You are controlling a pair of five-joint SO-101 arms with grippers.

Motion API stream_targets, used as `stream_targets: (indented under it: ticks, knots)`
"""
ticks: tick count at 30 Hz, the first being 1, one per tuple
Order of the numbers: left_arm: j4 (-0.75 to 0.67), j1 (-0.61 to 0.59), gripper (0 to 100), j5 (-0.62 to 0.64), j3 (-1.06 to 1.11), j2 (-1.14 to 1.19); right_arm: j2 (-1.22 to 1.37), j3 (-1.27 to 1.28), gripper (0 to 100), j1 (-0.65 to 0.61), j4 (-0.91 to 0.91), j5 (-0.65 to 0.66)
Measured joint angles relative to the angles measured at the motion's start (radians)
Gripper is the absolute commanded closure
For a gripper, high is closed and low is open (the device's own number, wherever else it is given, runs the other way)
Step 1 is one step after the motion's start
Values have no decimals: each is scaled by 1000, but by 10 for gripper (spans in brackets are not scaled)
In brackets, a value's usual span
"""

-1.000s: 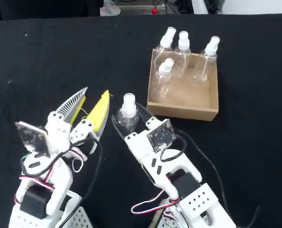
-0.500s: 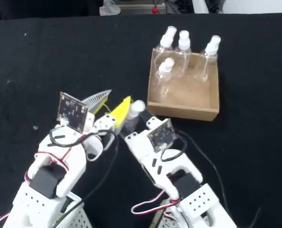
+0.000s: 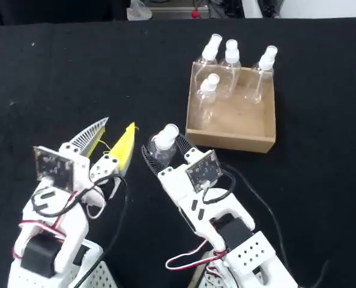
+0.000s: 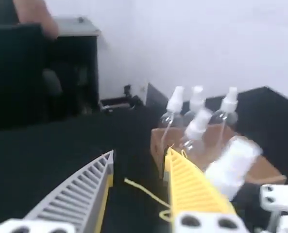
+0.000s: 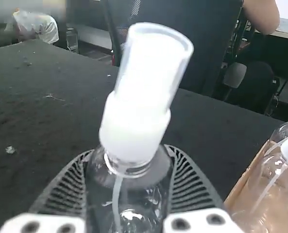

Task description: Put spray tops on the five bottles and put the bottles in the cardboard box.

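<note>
- Right gripper point(image 3: 163, 151) clamped on a bottle point(image 3: 163, 144) with tilted spray top point(image 3: 168, 132), just beside the cardboard box point(image 3: 229, 140).
- Left gripper point(image 3: 119, 124) partly open, empty, farther from the box.
- Four capped bottles point(image 3: 231, 60) upright inside the box.

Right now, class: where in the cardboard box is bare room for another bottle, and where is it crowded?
The cardboard box has bare floor along its middle and near wall. Three bottles crowd its far wall; a fourth stands by the left wall.

You've got four clear, white-capped bottles point(image 3: 230, 77) upright in the cardboard box point(image 3: 229, 141) at one o'clock; the fifth bottle point(image 3: 161, 154) sits at its eight o'clock, spray top point(image 3: 166, 136) tilted.
</note>
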Motion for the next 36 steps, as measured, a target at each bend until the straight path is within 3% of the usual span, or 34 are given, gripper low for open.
stream_targets:
  ticks: [4, 8, 13, 20, 28, 36]
  knots:
    - [-63, -61, 830, 8, 169, -57, 0, -9, 987, 63, 68, 2]
    - [-132, -77, 830, 91, 318, -92, 0, -106, 987, 160, 222, 0]
    - [-239, -74, 830, 107, 451, -106, 0, -264, 987, 285, 397, 2]
    - [-333, -74, 830, 114, 516, -104, 0, -379, 988, 542, 445, -71]
    - [-342, -74, 830, 118, 523, -106, 78, -330, 988, 614, 232, -87]
    - [-342, -74, 830, 118, 523, -106, 387, -316, 988, 640, -52, -87]
